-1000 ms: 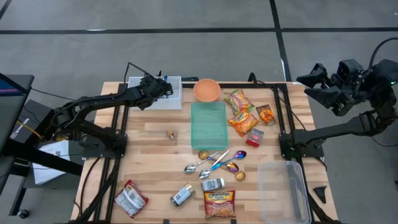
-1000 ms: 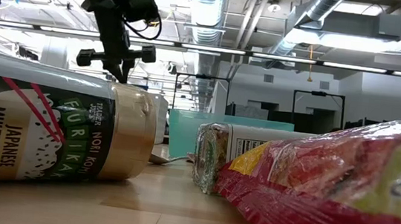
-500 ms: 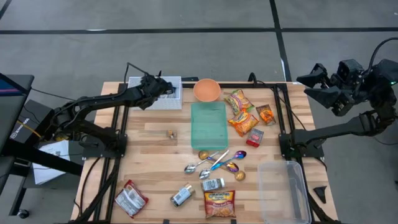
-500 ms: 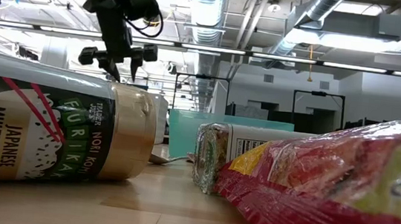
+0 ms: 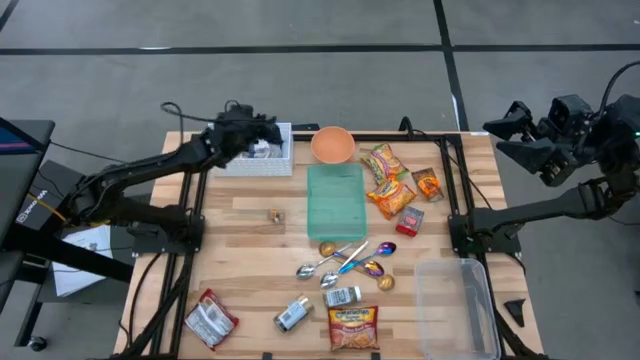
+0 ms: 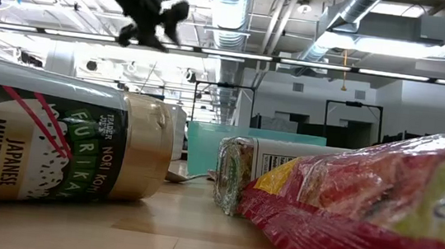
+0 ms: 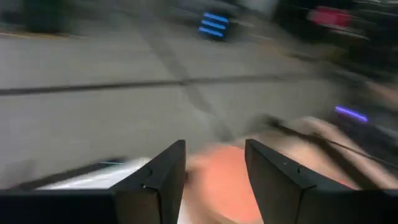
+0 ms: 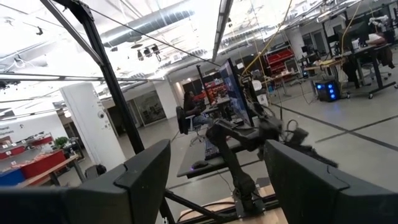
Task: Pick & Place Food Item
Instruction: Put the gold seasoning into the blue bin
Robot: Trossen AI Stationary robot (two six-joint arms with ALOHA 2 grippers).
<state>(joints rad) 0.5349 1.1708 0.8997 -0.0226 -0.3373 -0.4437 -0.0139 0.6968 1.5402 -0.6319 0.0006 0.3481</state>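
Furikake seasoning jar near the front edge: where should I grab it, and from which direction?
The furikake jar lies on its side. Come straight down and close across the middle of its round body, fingers crosswise to its long axis. The shaker beside it stays clear.

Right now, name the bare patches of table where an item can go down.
Free: table between the small brown item, silver pouch and spoons. Crowded: right of the green container, among snack packets, and the front edge around the ramen pack.

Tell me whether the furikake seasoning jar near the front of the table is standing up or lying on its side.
Lying on its side. The furikake jar stretches lengthwise along the table, its label text turned sideways and its lid end facing the green container.
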